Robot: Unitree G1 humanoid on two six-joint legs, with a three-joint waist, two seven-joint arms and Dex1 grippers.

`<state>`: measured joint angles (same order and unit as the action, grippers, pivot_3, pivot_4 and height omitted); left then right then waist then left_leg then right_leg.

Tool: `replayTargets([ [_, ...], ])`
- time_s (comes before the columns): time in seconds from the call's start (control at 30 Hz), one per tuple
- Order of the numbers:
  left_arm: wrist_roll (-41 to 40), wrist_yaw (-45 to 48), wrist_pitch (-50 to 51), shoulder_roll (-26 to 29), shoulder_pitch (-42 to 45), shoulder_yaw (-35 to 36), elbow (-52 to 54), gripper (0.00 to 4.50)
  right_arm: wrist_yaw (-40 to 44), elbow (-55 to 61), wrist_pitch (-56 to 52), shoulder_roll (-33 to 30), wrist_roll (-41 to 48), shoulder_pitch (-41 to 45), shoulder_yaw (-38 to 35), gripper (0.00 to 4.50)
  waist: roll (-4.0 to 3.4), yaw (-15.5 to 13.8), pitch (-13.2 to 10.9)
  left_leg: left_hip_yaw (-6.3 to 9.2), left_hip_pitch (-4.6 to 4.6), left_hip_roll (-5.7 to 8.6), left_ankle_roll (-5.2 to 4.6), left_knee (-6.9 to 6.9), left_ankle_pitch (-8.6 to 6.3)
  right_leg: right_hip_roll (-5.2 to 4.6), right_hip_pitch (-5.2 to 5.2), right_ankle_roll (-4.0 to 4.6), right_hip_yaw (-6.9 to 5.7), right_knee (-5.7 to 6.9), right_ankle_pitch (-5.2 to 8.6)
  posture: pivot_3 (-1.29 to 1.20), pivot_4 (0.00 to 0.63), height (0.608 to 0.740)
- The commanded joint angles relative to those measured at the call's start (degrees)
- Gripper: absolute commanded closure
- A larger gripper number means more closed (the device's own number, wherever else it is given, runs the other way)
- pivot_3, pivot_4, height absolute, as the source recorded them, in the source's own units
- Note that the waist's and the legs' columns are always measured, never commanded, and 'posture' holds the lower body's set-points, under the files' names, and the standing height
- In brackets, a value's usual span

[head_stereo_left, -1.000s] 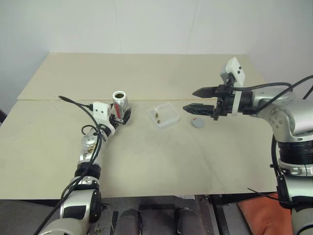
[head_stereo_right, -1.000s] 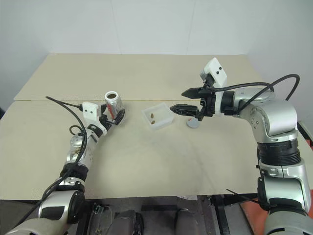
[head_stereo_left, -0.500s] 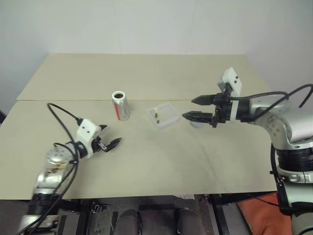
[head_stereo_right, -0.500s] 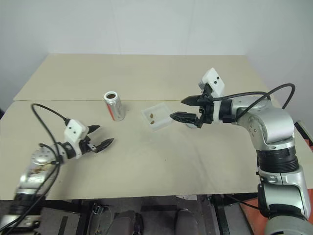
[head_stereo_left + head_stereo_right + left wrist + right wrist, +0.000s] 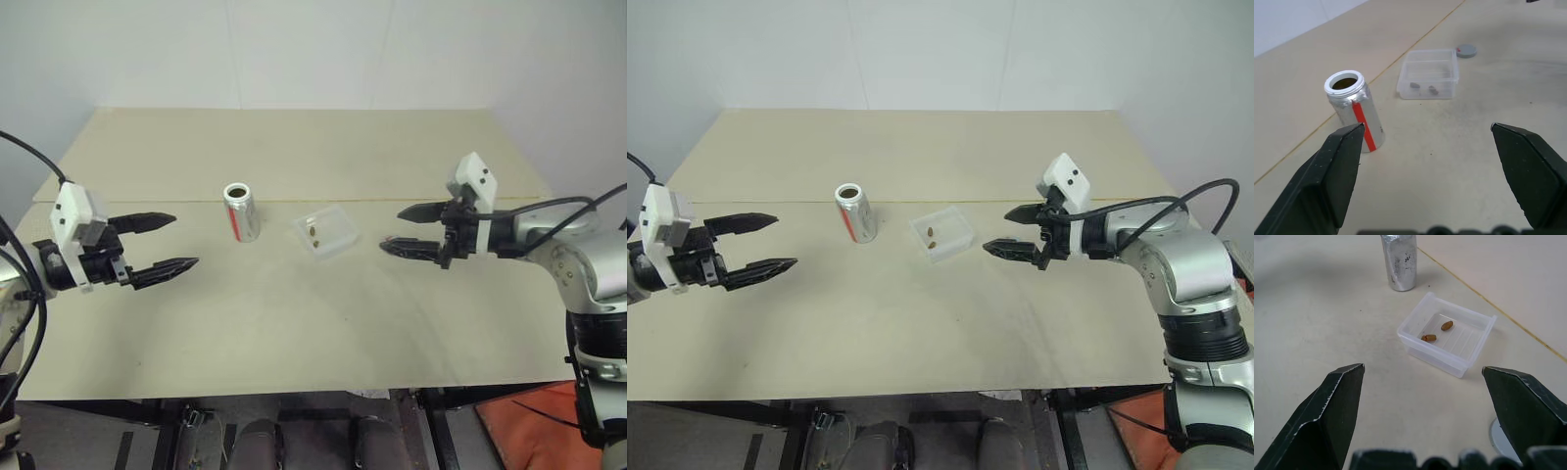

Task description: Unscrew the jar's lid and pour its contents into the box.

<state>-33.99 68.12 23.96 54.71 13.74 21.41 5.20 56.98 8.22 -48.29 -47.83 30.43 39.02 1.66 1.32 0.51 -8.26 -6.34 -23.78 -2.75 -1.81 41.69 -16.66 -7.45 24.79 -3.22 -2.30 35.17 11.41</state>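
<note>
The silvery jar (image 5: 242,211) with its red stripe stands upright and uncapped on the table, left of the box (image 5: 326,231). In the clear box lie the contents (image 5: 1447,325), two small brown bits. The grey lid (image 5: 1466,50) lies flat on the table just beyond the box, on the side away from the jar. My left gripper (image 5: 185,240) hovers open and empty well left of the jar, pointing toward it. On the other side of the box my right gripper (image 5: 391,228) hovers open and empty, over where the lid lies.
The beige tabletop (image 5: 294,323) has a seam line running across it behind the jar and box. A white wall rises behind the table's far edge.
My left gripper has let go of the jar and drawn back to the left and upward, leaving the jar standing. My right gripper has drifted slightly right and lower.
</note>
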Motion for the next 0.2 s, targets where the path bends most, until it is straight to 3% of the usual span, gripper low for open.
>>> replayTargets([
  [0.03, -1.92, -0.66, 0.28, -0.42, 1.43, 1.01, 1.3, 0.01, 0.09, 2.36, 0.58, -1.24, 0.05, 0.04, -1.82, 0.0, 0.0, 0.01, 0.0, 0.0, 0.0, 0.0, 0.0, 0.0, 0.0, 0.0, 0.0, 0.0, 0.0, -0.01, 0.0, 0.0, 0.15, 0.74],
  [0.2, -2.2, -0.77, 0.71, -0.72, 1.99, 0.33, 1.43, 0.01, -0.68, 3.95, 0.52, -1.75, 0.31, -1.16, -2.8, 0.0, 0.0, -0.06, 0.0, 0.01, 0.01, 0.0, 0.01, 0.01, 0.01, 0.0, 0.0, 0.0, 0.0, -0.04, 0.0, 0.0, 0.15, 0.74],
])
